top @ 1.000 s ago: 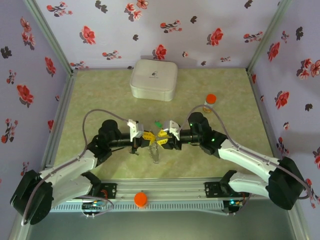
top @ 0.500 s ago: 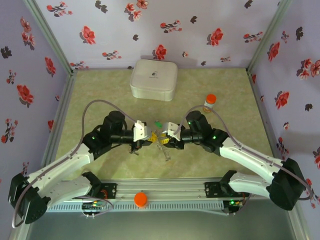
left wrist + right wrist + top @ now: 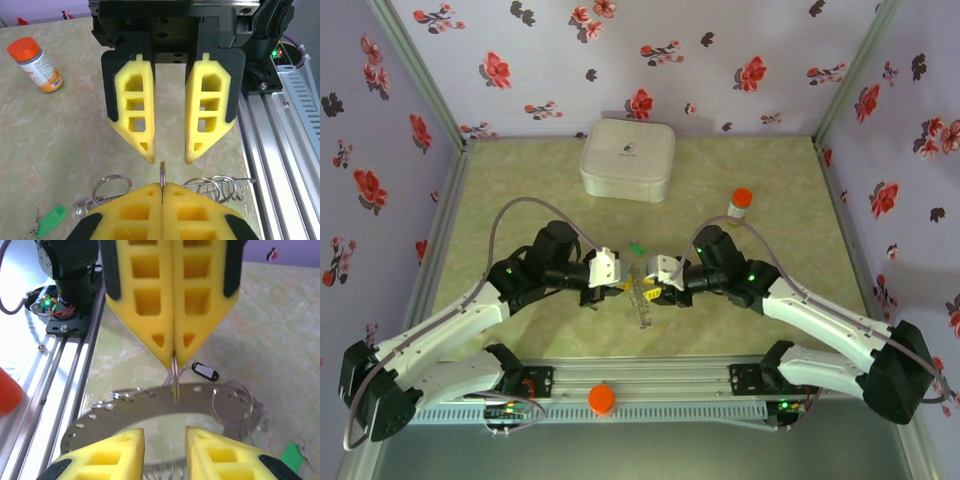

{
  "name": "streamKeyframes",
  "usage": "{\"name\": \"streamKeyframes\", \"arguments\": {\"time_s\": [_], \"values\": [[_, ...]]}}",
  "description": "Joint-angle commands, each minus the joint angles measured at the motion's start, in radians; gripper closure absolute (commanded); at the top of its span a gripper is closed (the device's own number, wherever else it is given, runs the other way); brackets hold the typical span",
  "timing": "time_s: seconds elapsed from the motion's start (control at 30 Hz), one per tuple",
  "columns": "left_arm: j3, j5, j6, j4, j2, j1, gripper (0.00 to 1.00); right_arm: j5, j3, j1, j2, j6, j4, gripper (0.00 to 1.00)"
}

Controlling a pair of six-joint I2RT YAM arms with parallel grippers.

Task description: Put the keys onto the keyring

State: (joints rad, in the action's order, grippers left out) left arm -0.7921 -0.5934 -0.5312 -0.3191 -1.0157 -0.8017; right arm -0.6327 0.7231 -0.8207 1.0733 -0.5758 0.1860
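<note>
My left gripper (image 3: 623,281) (image 3: 162,184) (image 3: 174,357) is shut on a small metal split ring (image 3: 162,167) that sits on the keyring. The keyring (image 3: 150,407) (image 3: 642,300) is a wide grey flat band with studs, hanging edge-on between the two grippers. My right gripper (image 3: 655,285) (image 3: 164,432) (image 3: 170,160) faces the left one with its yellow fingers open, both short of the band and touching nothing. The black-headed key (image 3: 205,371) lies on the table beyond the band. The green tab (image 3: 637,248) (image 3: 50,220) (image 3: 292,455) lies loose on the table.
More wire rings (image 3: 215,187) hang from the keyring's edge. An orange-capped bottle (image 3: 740,204) (image 3: 35,65) stands at the right. A white rounded-square case (image 3: 627,158) sits at the back. The aluminium rail (image 3: 650,375) with an orange knob (image 3: 602,399) runs along the near edge.
The left arm has pushed forward and to the right, and both grippers have stayed close to each other. The hanging keyring has swung and now looks narrower from above.
</note>
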Motion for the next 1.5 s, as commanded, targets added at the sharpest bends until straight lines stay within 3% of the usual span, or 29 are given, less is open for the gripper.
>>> {"name": "streamKeyframes", "arguments": {"time_s": [0.0, 0.33, 0.87, 0.97, 1.03, 1.13, 1.17, 1.2, 1.27, 1.33, 1.47], "values": [[-0.035, -0.003, -0.021, 0.001, -0.007, -0.011, 1.0, -0.038, 0.013, -0.021, -0.007, 0.025, -0.084, 0.73], [-0.031, -0.003, -0.021, 0.005, -0.003, -0.019, 1.0, 0.034, 0.013, -0.045, 0.024, 0.04, -0.139, 0.76], [-0.044, 0.029, -0.039, -0.013, -0.014, -0.034, 1.0, 0.021, 0.033, -0.047, 0.039, 0.016, -0.079, 0.86], [-0.041, 0.029, -0.04, -0.009, -0.012, -0.037, 1.0, 0.022, 0.034, -0.047, 0.039, 0.014, -0.08, 0.9], [-0.039, 0.029, -0.034, -0.001, -0.008, -0.039, 1.0, 0.021, 0.035, -0.047, 0.039, 0.007, -0.074, 0.99], [-0.035, 0.038, -0.027, 0.015, -0.001, -0.039, 1.0, 0.028, 0.027, -0.047, 0.029, 0.003, -0.083, 1.0], [-0.027, 0.058, -0.018, 0.027, 0.005, -0.039, 0.9, 0.03, 0.019, -0.047, 0.021, 0.005, -0.093, 1.0], [-0.012, 0.087, -0.013, 0.037, 0.017, -0.036, 0.71, 0.031, 0.007, -0.047, 0.009, 0.007, -0.112, 1.0], [0.025, 0.132, -0.013, 0.07, 0.052, -0.019, 0.55, 0.027, -0.015, -0.04, -0.015, 0.018, -0.145, 1.0], [0.073, 0.132, 0.007, 0.127, 0.094, 0.027, 0.51, -0.008, -0.032, -0.025, -0.035, 0.042, -0.183, 1.0], [0.161, 0.065, 0.062, 0.239, 0.148, 0.086, 0.53, -0.072, -0.071, 0.002, -0.056, 0.091, -0.276, 1.0]]}}
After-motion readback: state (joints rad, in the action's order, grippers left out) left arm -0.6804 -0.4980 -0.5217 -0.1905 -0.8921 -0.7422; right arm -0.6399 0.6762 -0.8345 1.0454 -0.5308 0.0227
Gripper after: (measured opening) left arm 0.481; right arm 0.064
